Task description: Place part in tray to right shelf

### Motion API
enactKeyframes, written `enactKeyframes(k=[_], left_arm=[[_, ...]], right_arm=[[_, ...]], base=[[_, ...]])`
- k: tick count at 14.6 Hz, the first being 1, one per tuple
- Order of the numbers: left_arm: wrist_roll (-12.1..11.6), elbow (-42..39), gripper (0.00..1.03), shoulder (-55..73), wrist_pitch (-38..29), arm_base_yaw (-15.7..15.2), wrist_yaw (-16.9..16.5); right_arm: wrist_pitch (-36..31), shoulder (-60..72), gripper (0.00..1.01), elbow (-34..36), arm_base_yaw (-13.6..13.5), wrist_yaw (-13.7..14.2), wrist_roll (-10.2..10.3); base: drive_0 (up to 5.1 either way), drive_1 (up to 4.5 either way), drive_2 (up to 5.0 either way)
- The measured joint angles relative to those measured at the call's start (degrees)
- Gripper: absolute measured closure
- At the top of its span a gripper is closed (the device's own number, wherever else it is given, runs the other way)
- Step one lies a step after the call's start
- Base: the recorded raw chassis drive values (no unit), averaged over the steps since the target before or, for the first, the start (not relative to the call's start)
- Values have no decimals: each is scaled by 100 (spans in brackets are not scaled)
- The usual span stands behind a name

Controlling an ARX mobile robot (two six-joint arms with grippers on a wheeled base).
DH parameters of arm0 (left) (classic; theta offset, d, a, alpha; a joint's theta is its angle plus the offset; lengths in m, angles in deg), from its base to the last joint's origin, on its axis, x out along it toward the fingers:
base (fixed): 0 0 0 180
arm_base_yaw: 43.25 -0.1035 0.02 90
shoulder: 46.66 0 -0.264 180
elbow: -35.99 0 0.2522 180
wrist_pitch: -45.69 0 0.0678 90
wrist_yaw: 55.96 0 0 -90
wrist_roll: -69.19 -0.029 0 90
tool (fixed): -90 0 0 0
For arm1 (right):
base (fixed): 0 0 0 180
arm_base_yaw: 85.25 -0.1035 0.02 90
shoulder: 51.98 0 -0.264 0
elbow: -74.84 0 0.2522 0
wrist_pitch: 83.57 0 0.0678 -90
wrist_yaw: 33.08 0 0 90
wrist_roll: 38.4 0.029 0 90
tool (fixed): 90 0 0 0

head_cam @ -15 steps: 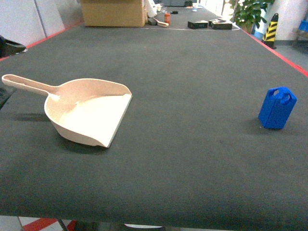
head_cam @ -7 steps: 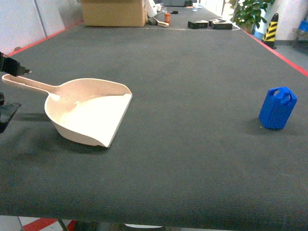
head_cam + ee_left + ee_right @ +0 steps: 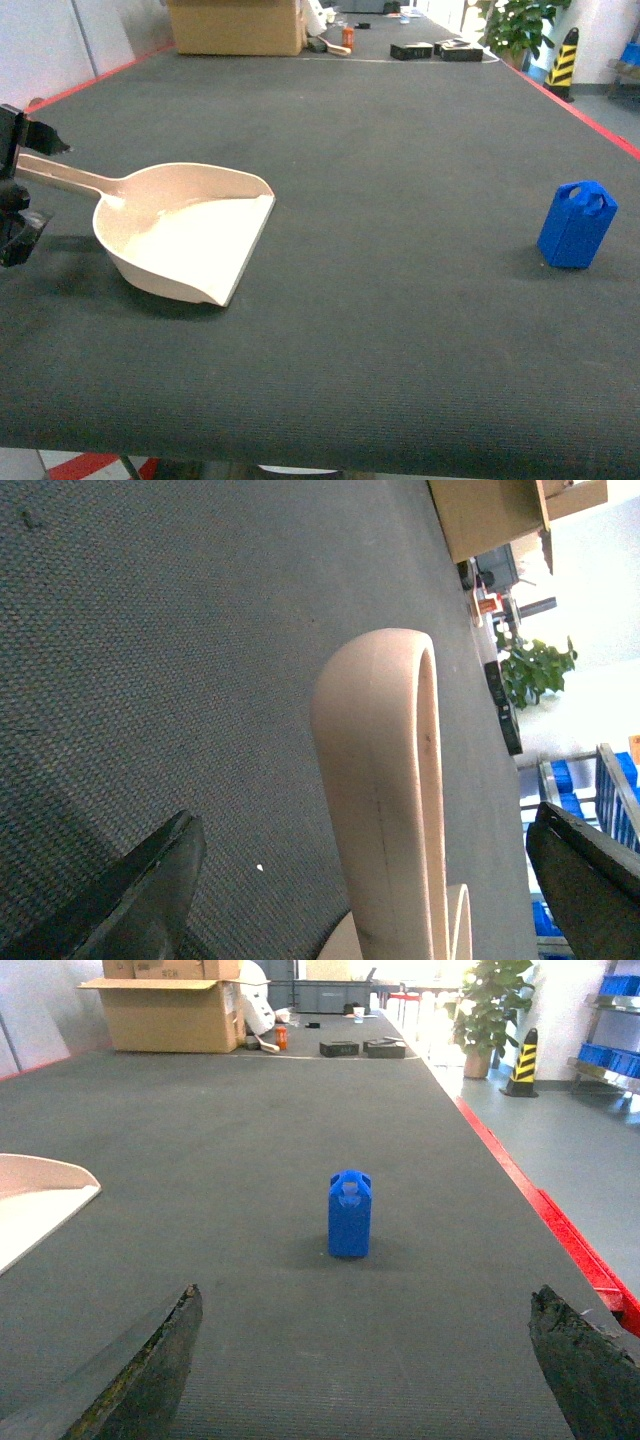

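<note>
Head view: cream tray [image 3: 190, 240] sits on dark table mat [image 3: 380, 330], left side, open flat lip facing right/toward cam, long handle running out to the left edge. Left gripper [image 3: 18, 190] at far left edge of head view, jaws spread wide w/ handle end between them; upper finger just above handle, lower finger below & apart from it. Left wrist cam confirms: rounded handle tip of tray [image 3: 385, 800] sits centered between the 2 dark fingers [image 3: 130, 900], clear gap both sides, no contact visible, so wide open, not gripping.

Blue part [image 3: 576, 224] stands upright on mat at right side, well apart from tray, nothing touching it. Angled top w/ round holes visible.

Right wrist cam: part [image 3: 349, 1213] upright straight ahead, mid-frame, some way off from right gripper [image 3: 365, 1360]; both fingertips show at bottom corners, spread wide, holding nothing. Corner of tray [image 3: 35, 1205] at left edge of that view. Right gripper not seen in head view.

Bkgd: cardboard box [image 3: 235, 25] at far end of table, small black items [image 3: 435, 49] near it, potted plant [image 3: 515, 25] & yellow/black cone [image 3: 563, 62] off table at right, red line [image 3: 590, 115] along table edge
</note>
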Motion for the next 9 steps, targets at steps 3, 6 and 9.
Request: enactKeyframes(k=[3, 6, 9], left_arm=[[11, 479, 5, 236, 243, 125, 20], [120, 839, 5, 437, 433, 177, 68], [164, 1224, 5, 634, 573, 118, 151]], right_arm=[[0, 0, 3, 0, 0, 0, 0], [0, 0, 3, 0, 0, 0, 0], [0, 0, 3, 0, 0, 0, 0]], base=[[0, 0, 0], [0, 0, 0], [0, 0, 0]])
